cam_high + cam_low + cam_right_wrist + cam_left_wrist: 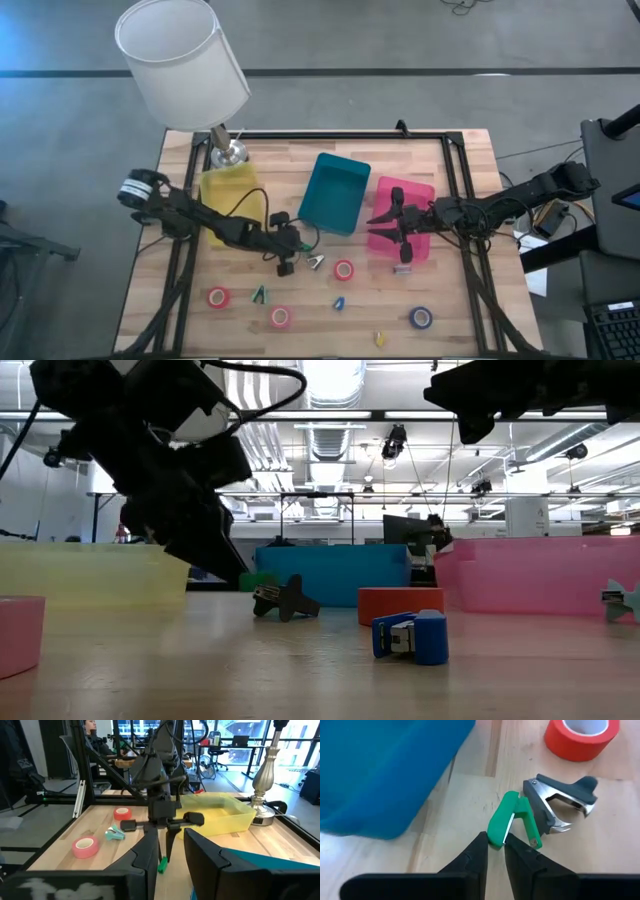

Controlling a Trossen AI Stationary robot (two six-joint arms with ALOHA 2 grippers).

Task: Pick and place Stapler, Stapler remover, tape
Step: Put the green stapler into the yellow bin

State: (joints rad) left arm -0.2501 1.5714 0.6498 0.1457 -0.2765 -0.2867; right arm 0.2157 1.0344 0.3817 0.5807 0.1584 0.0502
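A small green stapler [507, 820] is held just above the wood near the teal bin [335, 192], and a grey staple remover [562, 800] lies beside it. My left gripper [495, 845] points down at the stapler's near end and is shut on it. Three red-pink tape rolls [344, 269] [218, 297] [280, 317] and a blue one [420, 318] lie flat toward the near edge. My right gripper [395, 225] hangs nearly shut above the pink bin [425, 195], touching nothing. My left gripper pinches the green stapler by one end [496, 836] between its two fingertips [481, 844]. The fingers come from above and slant down, lying along the stapler's length. The rest of the stapler reaches away from the fingers beside the staple remover, low over the wood.
A yellow bin [230, 195] and a lamp base [228, 152] stand at the far left under a big white shade [180, 60]. Small green [260, 295], blue [339, 303] and yellow [380, 338] office tools lie near the front edge. Open wood lies between the bins and the tape rolls.
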